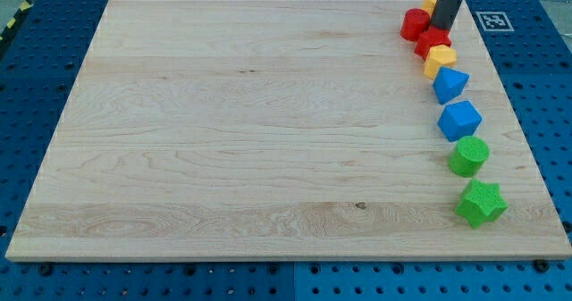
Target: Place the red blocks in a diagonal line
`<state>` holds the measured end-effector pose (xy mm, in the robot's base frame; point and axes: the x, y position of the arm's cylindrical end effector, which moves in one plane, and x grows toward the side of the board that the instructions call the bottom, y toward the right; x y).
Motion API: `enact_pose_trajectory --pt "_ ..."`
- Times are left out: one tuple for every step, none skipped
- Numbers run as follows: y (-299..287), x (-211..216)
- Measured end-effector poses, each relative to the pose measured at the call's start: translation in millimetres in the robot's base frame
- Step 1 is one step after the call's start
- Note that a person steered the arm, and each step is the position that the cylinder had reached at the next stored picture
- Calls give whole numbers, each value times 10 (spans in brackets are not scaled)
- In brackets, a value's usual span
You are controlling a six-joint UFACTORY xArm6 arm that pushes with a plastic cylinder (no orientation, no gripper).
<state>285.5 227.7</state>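
The table (268, 122) carries eight blocks, all strung in one curved column along its right edge. This layout leaves the wide wooden surface to the left of the column free as working room.

Landmark: the red cylinder (415, 23), near the top of the column.

- A red block (433, 42) of unclear shape sits just below and to the right of the red cylinder, nearly touching it. These two already lie on a short slant.
- A yellow block (431, 1) is above and to the right of the cylinder, partly hidden by the rod.
- A second yellow block (440, 62) touches the lower red block from below.
- Further below the cylinder: a blue block (450, 84), a second blue block (459, 120), a green cylinder (468, 155) and a green star (481, 203).

There is no grasping hand, so no open or closed state applies. The tip (441, 28) stands immediately right of the red cylinder, at the upper edge of the lower red block, apparently in contact with it.

Judgement: the rod is placed there to work on the red pair.
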Motion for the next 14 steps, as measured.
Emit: enact_pose_trajectory --pt "-35 0" --pt "-65 0" --pt "-65 1" --pt "216 83" --pt "716 130" --pt "844 315" --pt "671 511" --pt "457 527" --pt "355 527" --pt "350 527" --pt "350 523" --pt "350 436" --pt "326 376" --pt "151 376"
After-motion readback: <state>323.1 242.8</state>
